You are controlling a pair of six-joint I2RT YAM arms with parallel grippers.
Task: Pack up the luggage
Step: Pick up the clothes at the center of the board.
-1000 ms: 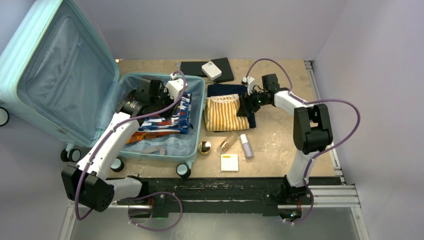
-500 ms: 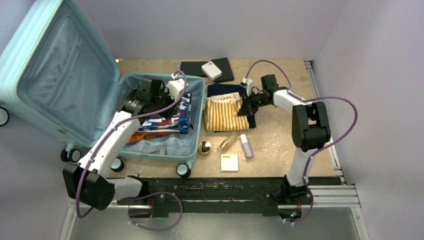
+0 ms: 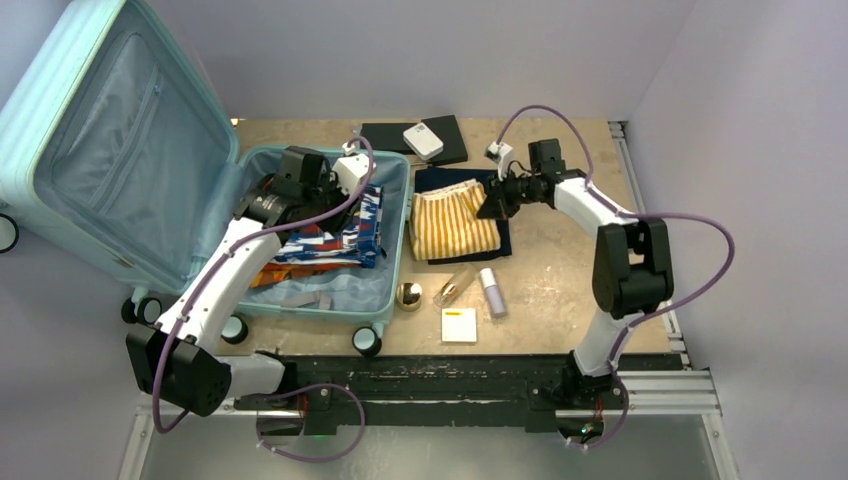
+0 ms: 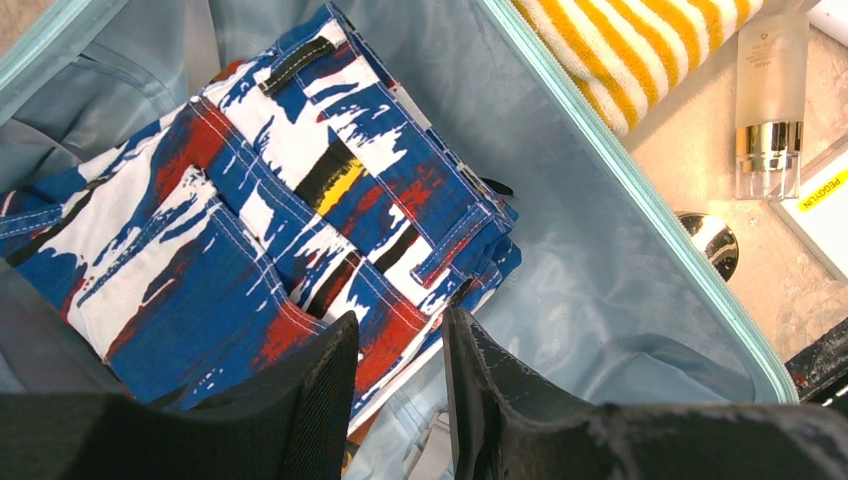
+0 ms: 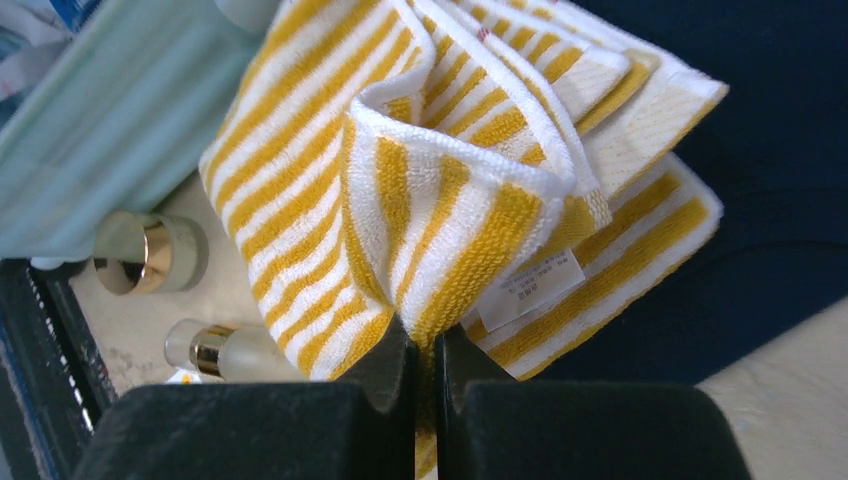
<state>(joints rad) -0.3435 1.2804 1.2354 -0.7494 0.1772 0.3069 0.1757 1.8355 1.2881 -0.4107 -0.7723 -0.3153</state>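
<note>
Right gripper pinched shut on a raised fold of the yellow-striped towel; left gripper part-open, empty, over the print garment in the luggage. Luggage: pale mint ribbed shell, table's left, lid up, light-blue lining bare near and right of the garment. A second ago the right jaws stood wide; towel lies just beside the base's right rim, bare tabletop to its right.

Luggage lid cropped; towel label seemingly illegible.
</note>
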